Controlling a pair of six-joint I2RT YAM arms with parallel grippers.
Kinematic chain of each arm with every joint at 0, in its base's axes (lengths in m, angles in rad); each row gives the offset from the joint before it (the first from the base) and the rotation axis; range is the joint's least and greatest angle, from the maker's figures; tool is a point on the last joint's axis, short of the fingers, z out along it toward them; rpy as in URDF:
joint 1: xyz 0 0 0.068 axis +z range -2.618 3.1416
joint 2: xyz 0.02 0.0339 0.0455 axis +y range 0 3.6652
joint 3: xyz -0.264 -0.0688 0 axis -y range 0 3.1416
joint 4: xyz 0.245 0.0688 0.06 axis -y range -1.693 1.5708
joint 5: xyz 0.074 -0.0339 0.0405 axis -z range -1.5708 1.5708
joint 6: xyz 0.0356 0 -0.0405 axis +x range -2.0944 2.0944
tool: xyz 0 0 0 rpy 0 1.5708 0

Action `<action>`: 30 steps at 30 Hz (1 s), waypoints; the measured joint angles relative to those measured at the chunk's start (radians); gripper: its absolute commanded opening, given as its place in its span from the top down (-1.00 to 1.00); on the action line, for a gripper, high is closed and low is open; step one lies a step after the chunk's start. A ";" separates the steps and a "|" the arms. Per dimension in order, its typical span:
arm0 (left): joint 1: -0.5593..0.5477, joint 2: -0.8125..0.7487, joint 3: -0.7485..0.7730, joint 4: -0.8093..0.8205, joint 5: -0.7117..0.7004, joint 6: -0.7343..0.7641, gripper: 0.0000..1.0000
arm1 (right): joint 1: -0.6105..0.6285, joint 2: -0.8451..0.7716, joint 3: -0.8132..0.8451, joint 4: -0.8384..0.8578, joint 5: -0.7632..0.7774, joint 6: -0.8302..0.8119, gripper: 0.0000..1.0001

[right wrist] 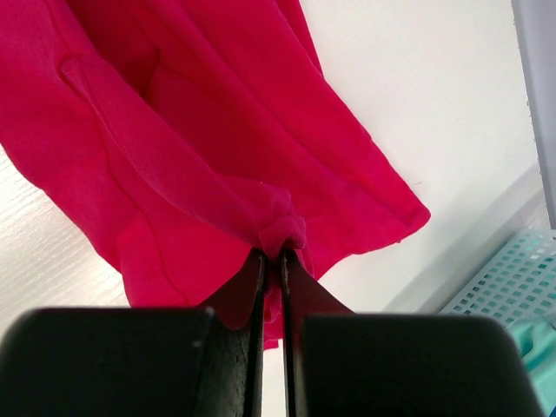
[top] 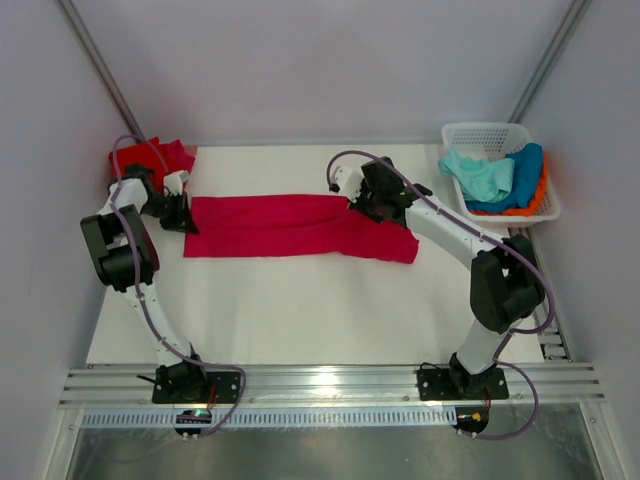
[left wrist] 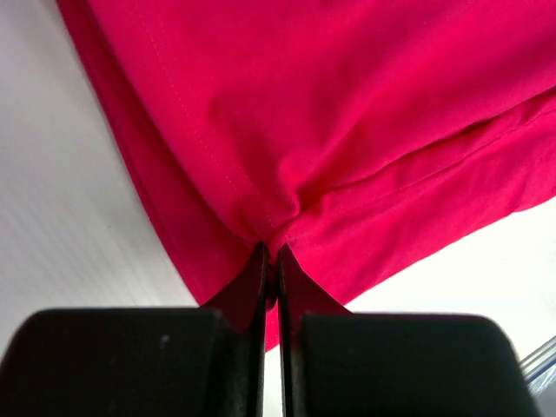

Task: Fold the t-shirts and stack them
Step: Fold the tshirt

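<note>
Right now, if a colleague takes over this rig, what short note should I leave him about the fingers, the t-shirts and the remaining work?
Left fingers: shut on the left end of the crimson-pink cloth t-shirt.
Right fingers: shut on a pinch of the same shirt near its right end.
The shirt lies across the white table, folded into a long band.
Done: a red cloth t-shirt lies at the far left corner, seemingly folded.
Left: finish this fold and stack it. A mint-green tee, a blue tee and an orange tee wait in the white plastic lattice basket.
</note>
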 measured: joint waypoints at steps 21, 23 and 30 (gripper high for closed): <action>-0.019 -0.039 0.110 0.015 -0.009 -0.035 0.96 | 0.000 -0.034 0.044 0.014 0.093 0.000 0.94; -0.019 -0.050 0.117 0.014 -0.006 -0.035 0.93 | 0.000 -0.039 0.045 0.013 0.097 -0.001 0.94; -0.021 -0.064 0.121 0.009 -0.007 -0.041 0.87 | 0.000 -0.041 0.045 0.012 0.124 -0.009 0.94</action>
